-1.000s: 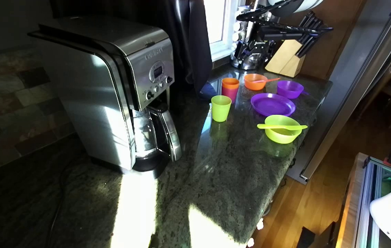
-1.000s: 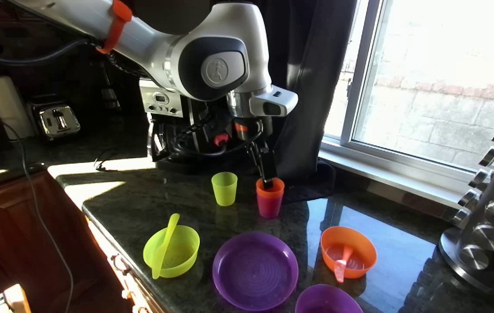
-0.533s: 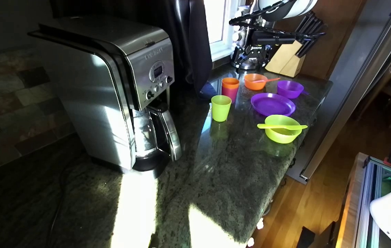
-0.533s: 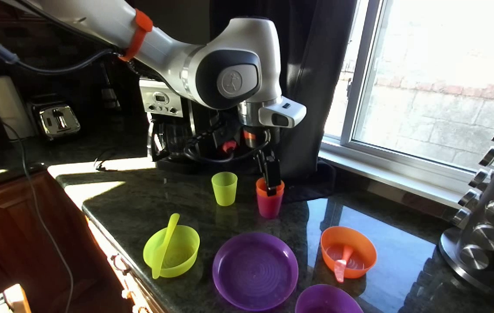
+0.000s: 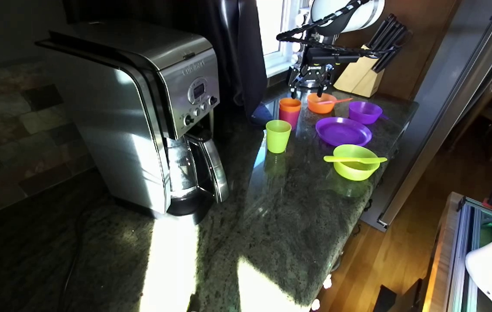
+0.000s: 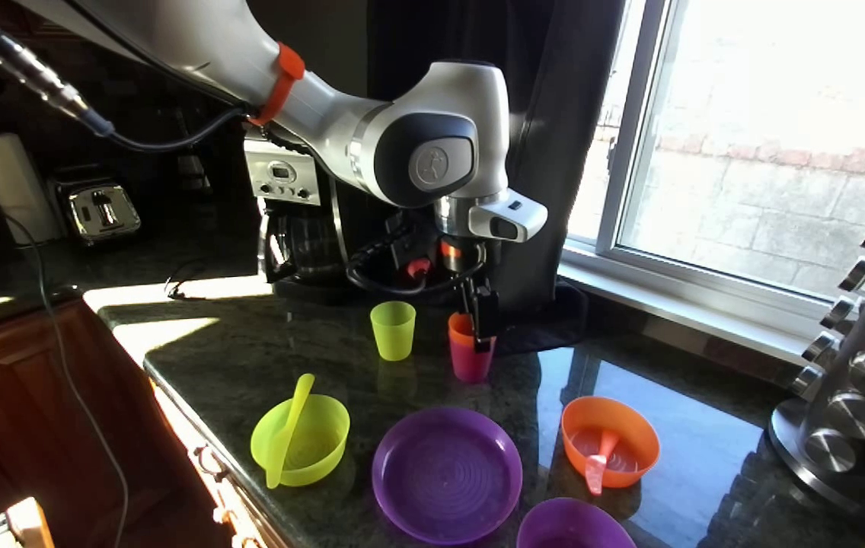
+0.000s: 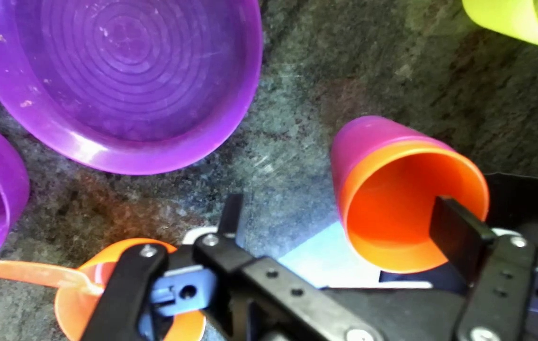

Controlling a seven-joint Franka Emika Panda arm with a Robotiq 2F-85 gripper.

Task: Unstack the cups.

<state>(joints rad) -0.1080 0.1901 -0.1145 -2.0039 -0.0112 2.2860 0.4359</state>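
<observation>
An orange cup (image 7: 401,203) is nested inside a pink cup (image 7: 366,130), with only its upper band showing above the pink one. This stack stands upright on the dark counter. Beside it a lime green cup (image 6: 394,331) stands alone, partly cut off in the wrist view. My gripper (image 7: 337,202) is open wide, with nothing held. In the wrist view one of its fingers (image 7: 461,237) overlaps the orange cup's mouth, while its opposite finger lies over bare counter. In an exterior view the gripper (image 5: 306,93) appears just behind and above the stack's rim. Whether it touches the cup, I cannot tell.
Close to the stack lie a purple plate (image 6: 448,476), an orange bowl (image 6: 611,441) with a spoon, a purple bowl (image 5: 364,112) and a lime green bowl (image 6: 303,440) with a utensil across it. A coffee maker (image 5: 137,117), dark curtain (image 6: 539,152) and spice rack (image 6: 859,373) stand around.
The gripper has come down and shifted, leftward in an exterior view where it hangs behind the cups, and slightly rightward in the view facing the window. Cups and dishes have stayed put.
</observation>
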